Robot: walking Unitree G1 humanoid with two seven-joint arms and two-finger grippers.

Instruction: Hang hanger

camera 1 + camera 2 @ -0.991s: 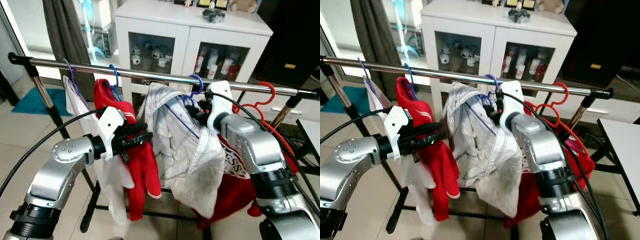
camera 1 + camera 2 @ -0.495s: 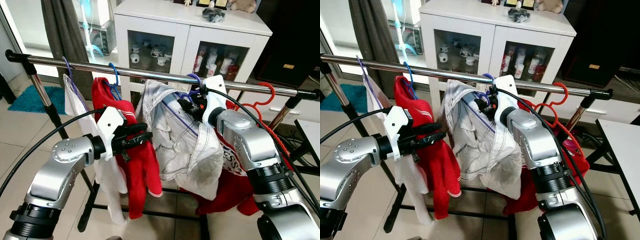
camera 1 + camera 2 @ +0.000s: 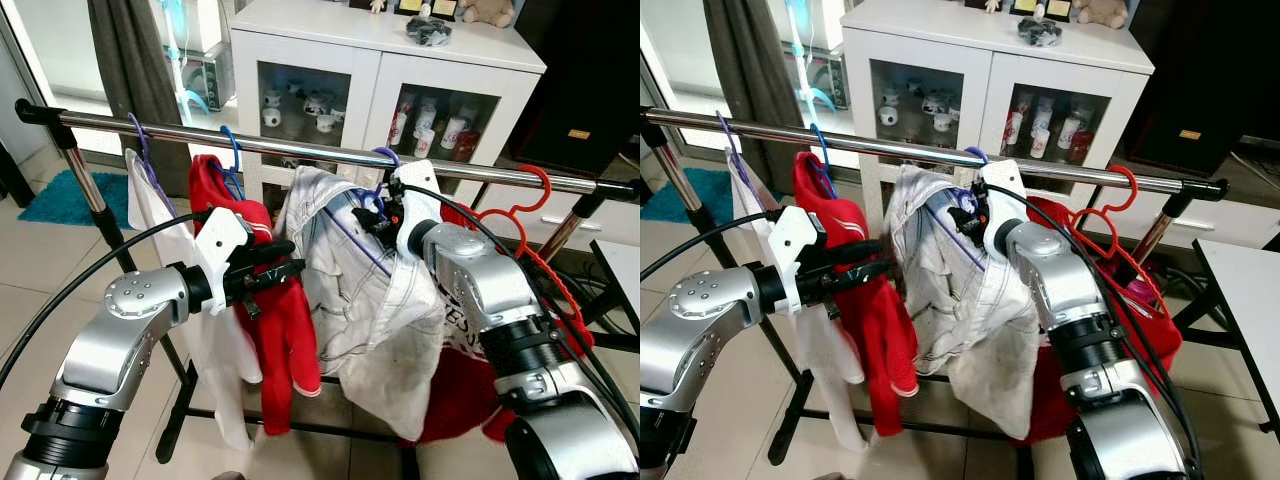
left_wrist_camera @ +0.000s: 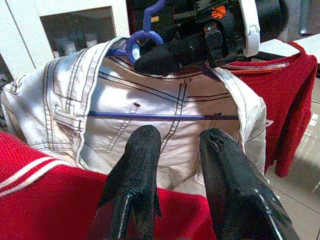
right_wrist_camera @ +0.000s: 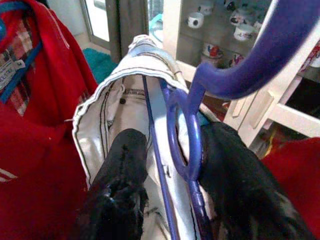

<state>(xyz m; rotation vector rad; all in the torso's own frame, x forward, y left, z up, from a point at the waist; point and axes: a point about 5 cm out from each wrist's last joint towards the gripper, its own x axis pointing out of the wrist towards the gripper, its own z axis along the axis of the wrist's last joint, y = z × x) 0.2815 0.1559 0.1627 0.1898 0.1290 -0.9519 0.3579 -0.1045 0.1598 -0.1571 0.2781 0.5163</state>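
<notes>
Your right gripper (image 5: 170, 165) is open around the purple hanger (image 5: 187, 150) carrying the white shirt (image 3: 375, 300), its hook at the rail (image 3: 300, 150), twelve o'clock; the shirt's weight could tip it off; left gripper (image 4: 175, 165), fingers spread, idles beside the red shirt (image 3: 280, 310).

Bright daylight, head views sharp.
Light enters from the window (image 3: 60, 50) at upper left; glare streaks the steel rail (image 3: 300, 150). Wrist views soft: near black fingers (image 4: 135, 185) blurred, background washed out.
</notes>
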